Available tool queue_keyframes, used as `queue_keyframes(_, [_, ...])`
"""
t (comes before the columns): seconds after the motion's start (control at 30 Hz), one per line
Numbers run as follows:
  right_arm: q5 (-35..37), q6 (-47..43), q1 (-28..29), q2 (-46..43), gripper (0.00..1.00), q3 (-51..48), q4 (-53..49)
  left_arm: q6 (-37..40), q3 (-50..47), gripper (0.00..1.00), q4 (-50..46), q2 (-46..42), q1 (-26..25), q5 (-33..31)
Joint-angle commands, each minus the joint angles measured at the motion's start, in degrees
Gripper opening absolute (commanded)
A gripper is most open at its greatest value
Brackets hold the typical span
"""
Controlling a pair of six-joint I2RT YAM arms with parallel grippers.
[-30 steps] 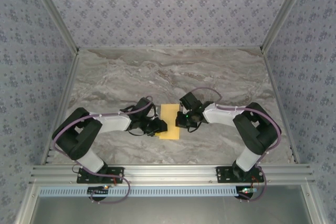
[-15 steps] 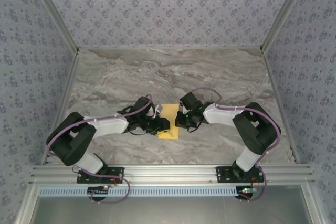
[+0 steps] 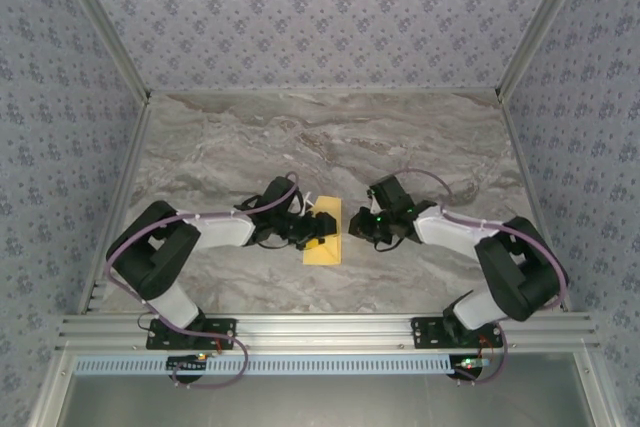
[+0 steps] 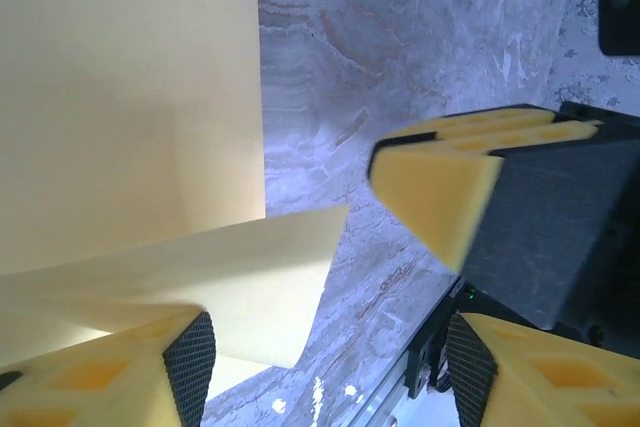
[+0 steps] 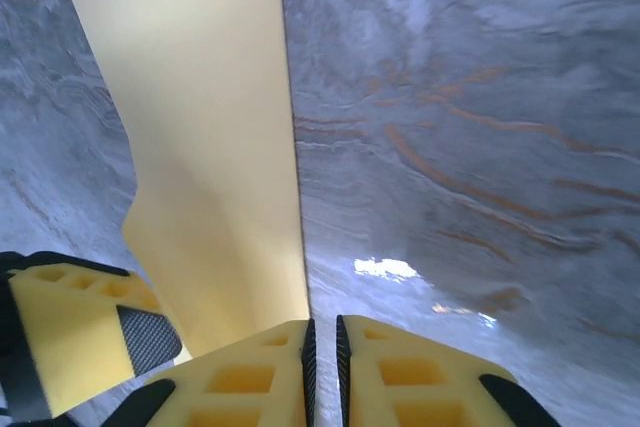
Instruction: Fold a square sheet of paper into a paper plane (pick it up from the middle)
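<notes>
From above, I could see two arms reaching in over the marble table toward one yellow sheet of paper, which lay as a narrow strip between them. The left gripper sat at the strip's near-left edge, its tips over the paper. The right gripper stood just off the strip's other long edge, with a sliver of bare table in between. At the left wrist, that gripper's two fingers were spread wide apart with nothing pinched between them. The flat sheet stretched ahead and to the left of them. One loose flap was raised off the sheet and slanted across the left-hand finger, its corner reaching into the gap. Beyond the right-hand finger, a yellow-padded tip of the other gripper faced in. At the right wrist, its two fingers were all but pressed together, with only a thin dark slit between the pads and nothing in it. The paper ran ahead and to the left of them, its straight edge in line with the left pad. One finger of the other gripper showed down to the left, at the paper's near end.
</notes>
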Motion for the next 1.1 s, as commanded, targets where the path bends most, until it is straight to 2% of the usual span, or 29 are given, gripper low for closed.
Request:
queue_keyframes(0.0, [-1.6, 1.0, -1.0, -3.3, 0.26, -2.8, 2.4, 0.3, 1.4, 0.65, 1.5, 0.9, 0.0, 0.5])
queue_keyframes(0.1, [-5.5, 0.4, -0.9, -4.2, 0.36, -3.9, 6.8, 0.2, 1.2, 0.61, 1.2, 1.1, -0.1, -0.2])
queue_keyframes(0.17, [-8.1, 0.0, -0.4, -3.7, 0.42, -4.3, 10.3, 0.2, 1.2, 0.55, 0.1, 0.9, 0.0, -1.4])
queue_keyframes(0.27, [-9.1, 0.1, 0.4, -2.1, 0.44, -3.9, 12.5, -0.4, 0.6, 0.47, -0.1, 0.8, -0.1, -2.5])
queue_keyframes(0.43, [-8.9, 0.1, 0.7, 0.6, 0.39, -2.5, 13.1, -0.5, 0.2, 0.36, -0.3, 0.6, 0.0, -3.2])
queue_keyframes(0.8, [-10.9, -1.0, 0.8, 4.9, 0.26, -0.7, 15.1, -0.7, -0.1, 0.32, -0.2, 0.7, 0.0, -3.2])
queue_keyframes(0.97, [-9.9, -2.2, 0.8, 6.1, 0.09, 0.7, 13.3, -0.7, -0.2, 0.31, 0.0, 0.1, -0.1, -3.0])
queue_keyframes(1.07, [-8.4, -3.7, 0.8, 7.0, 0.05, 1.4, 10.5, -0.7, -0.3, 0.30, 1.8, -1.0, -0.1, -2.2])
